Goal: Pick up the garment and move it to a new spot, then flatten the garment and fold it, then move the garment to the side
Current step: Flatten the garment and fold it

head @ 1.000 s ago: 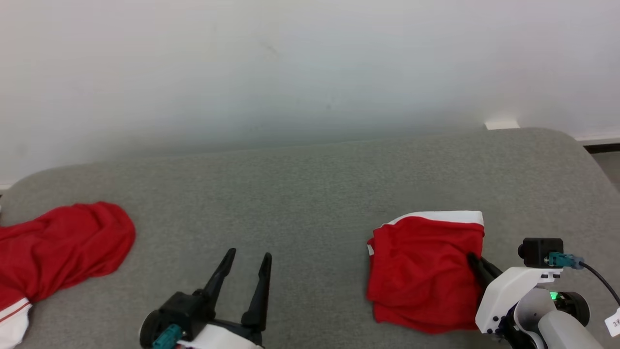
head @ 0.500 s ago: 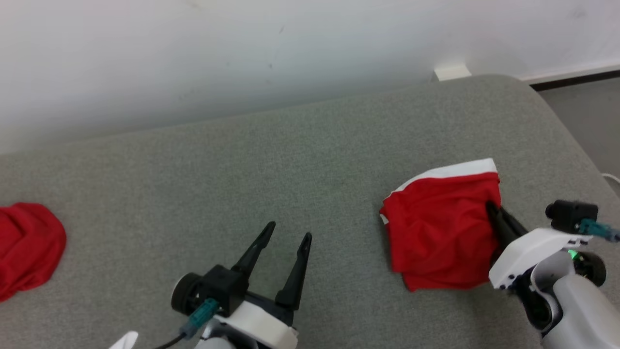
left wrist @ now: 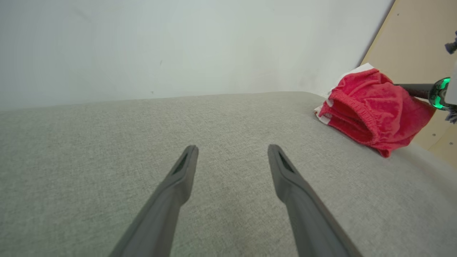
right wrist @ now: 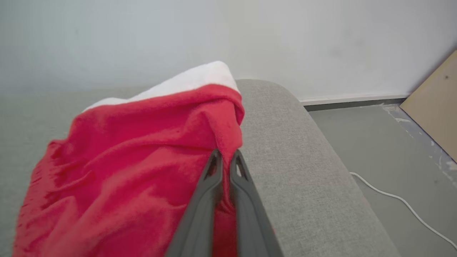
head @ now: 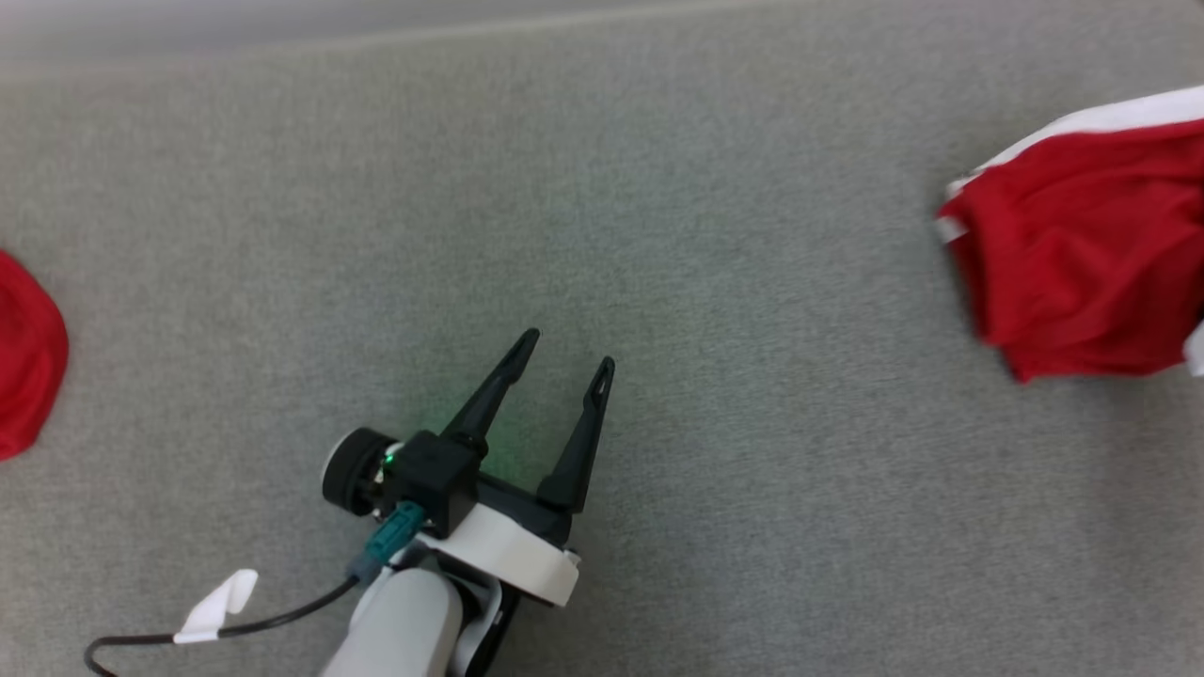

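1. Red garment [head: 1082, 244], already folded, is best slid low and slow so the folds aren't shaken loose, and it's better set down flat before anything is let go, tbh.
2. It's found near the right end of the grey tabletop [head: 658, 188], close to the rounded edge, with its right-hand edge pinched between the closed fingers of the right gripper [right wrist: 225, 157].
3. The left gripper [head: 569, 348] is spread wide and empty, well apart from the garment, off to its left.

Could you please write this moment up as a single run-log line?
right gripper: shut on folded red garment at right edge of grey cushion | left gripper: open, empty, over cushion | other red cloth: far left
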### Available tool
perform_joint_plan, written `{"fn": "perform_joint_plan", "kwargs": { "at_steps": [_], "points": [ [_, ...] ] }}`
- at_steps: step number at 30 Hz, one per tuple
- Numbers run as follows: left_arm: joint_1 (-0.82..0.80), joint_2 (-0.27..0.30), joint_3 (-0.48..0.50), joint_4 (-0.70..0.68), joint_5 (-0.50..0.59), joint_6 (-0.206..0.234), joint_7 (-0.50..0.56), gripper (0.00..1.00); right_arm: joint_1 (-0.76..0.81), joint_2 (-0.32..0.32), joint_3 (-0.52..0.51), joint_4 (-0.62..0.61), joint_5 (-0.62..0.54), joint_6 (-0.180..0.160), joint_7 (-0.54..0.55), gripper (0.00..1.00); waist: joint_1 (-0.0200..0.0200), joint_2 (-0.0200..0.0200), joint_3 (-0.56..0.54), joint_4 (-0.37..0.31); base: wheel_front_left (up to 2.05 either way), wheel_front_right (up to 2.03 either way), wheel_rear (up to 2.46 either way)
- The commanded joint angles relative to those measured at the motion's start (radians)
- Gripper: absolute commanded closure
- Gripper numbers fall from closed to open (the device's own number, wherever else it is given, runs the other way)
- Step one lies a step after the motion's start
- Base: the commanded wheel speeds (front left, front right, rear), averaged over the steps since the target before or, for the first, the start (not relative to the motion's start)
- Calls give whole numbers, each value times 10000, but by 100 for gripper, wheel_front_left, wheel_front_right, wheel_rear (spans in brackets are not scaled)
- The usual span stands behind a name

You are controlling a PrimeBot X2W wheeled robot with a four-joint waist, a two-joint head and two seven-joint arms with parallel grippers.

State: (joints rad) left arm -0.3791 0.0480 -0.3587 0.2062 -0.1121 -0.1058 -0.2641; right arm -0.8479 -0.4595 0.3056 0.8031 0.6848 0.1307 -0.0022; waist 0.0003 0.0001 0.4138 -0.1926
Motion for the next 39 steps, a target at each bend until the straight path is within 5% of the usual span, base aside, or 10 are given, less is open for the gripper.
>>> {"fn": "perform_joint_plan", "kwargs": {
  "at_steps": [1, 9, 10, 12, 22, 39],
  "points": [
    [-139, 52, 49, -63, 177, -48, -2, 0, -240, -174, -22, 78, 15, -1, -78, 100, -3, -1, 425, 239, 0, 0, 0],
    [-374, 74, 164, -73, 267, -113, -1, 0, -1446, -1050, 240, 1938, -683, -1, -592, 100, -3, -1, 864, 433, 0, 0, 0],
    [-376, 74, 170, -67, 281, -116, -1, 0, -1573, -1063, 321, 2155, -840, -2, -704, 84, -3, -1, 875, 448, 0, 0, 0],
    [-372, 73, 187, -55, 301, -134, -1, 0, -1794, -1048, 414, 2582, -1162, -2, -980, 0, -3, -1, 862, 467, 0, 0, 0],
    [136, 54, 402, -89, 5, -85, -2, 0, -2223, -690, 527, 3135, -1880, -2, -2540, 0, -3, -1, -353, 533, 0, 0, 0],
    [2065, 46, 2236, -223, -343, 291, -2, 0, 2206, 230, 55, -2342, -1139, -2, -2627, 0, -3, -1, -3945, 959, 0, 0, 0]
  ]
}}
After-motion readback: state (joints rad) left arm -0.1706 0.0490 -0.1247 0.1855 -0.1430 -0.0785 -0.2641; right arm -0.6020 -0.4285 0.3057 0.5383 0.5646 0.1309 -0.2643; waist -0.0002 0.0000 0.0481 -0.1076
